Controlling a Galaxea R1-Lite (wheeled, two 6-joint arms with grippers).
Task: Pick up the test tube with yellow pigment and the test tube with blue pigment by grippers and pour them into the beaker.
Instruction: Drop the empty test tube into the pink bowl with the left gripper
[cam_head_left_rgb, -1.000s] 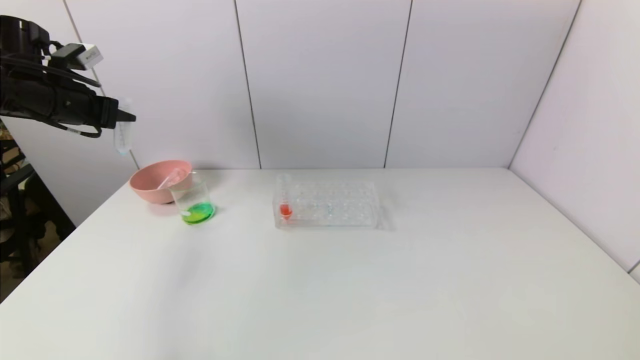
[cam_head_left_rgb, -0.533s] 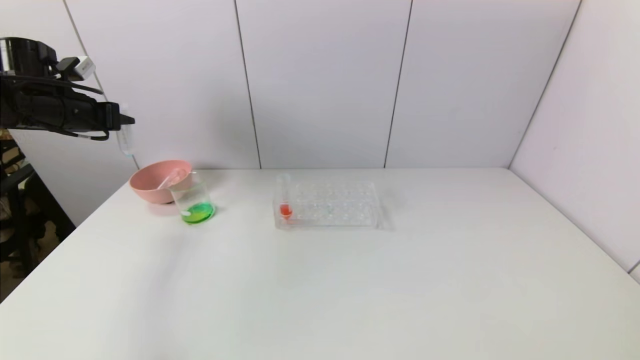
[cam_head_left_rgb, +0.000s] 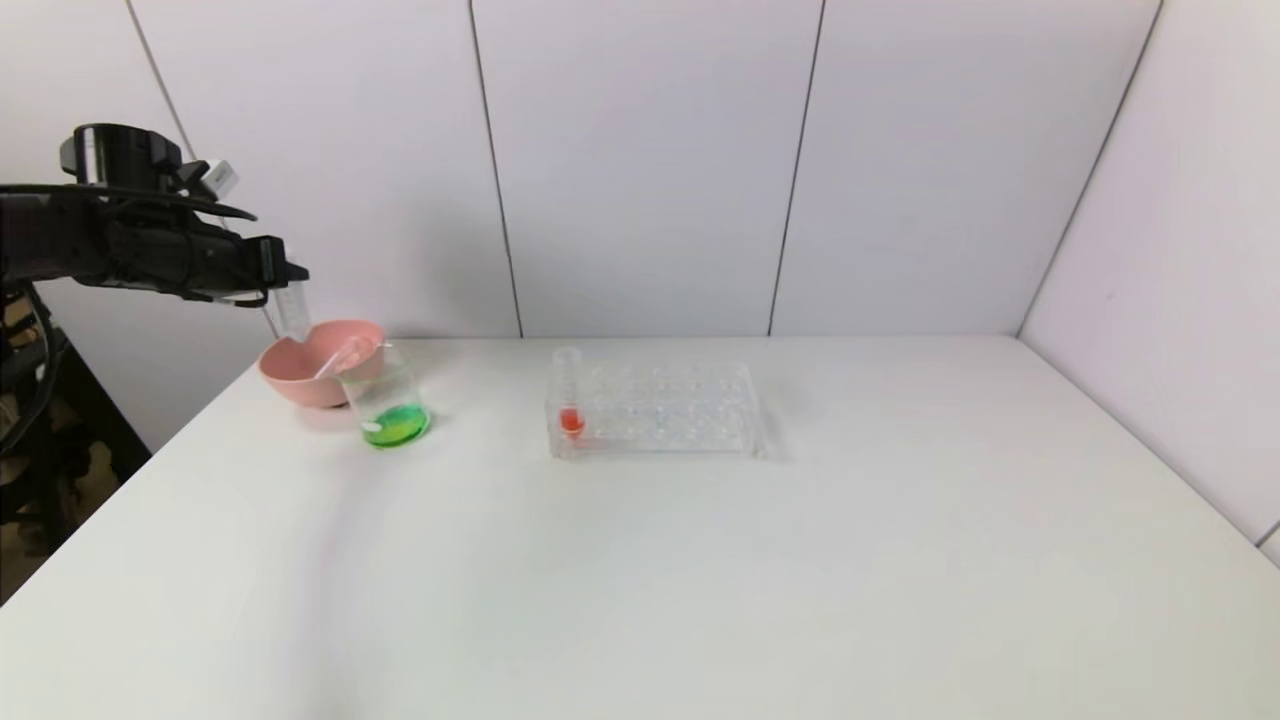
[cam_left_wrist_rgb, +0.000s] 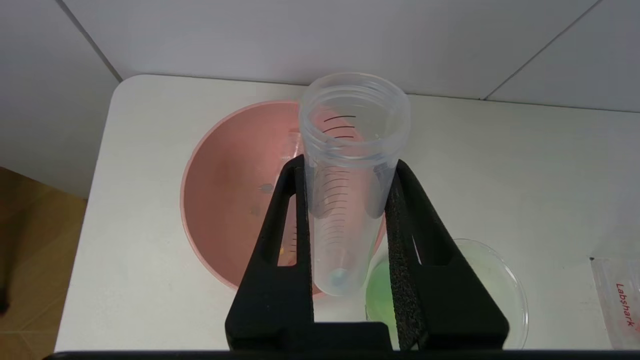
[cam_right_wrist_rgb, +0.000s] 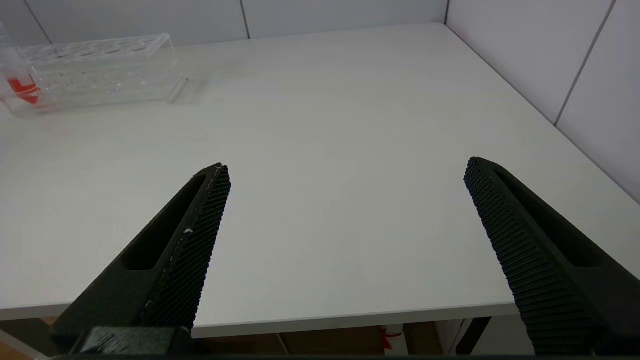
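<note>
Two grippers are seen. Nearest, the right gripper (cam_right_wrist_rgb: 347, 170) is held spread wide above the near edge of the table (cam_head_left_rgb: 700, 580), grasping nothing. Farther back stands the clear rack (cam_head_left_rgb: 655, 410) with a red-tipped tube (cam_head_left_rgb: 570, 395) in its left end. At the far left, the beaker (cam_head_left_rgb: 388, 405) holds green liquid, just beside the pink bowl (cam_head_left_rgb: 300, 375). Above the bowl, the left gripper (cam_left_wrist_rgb: 345, 165) is clenched on an upright test tube (cam_left_wrist_rgb: 345, 190), a faint blue trace in its tip.
</note>
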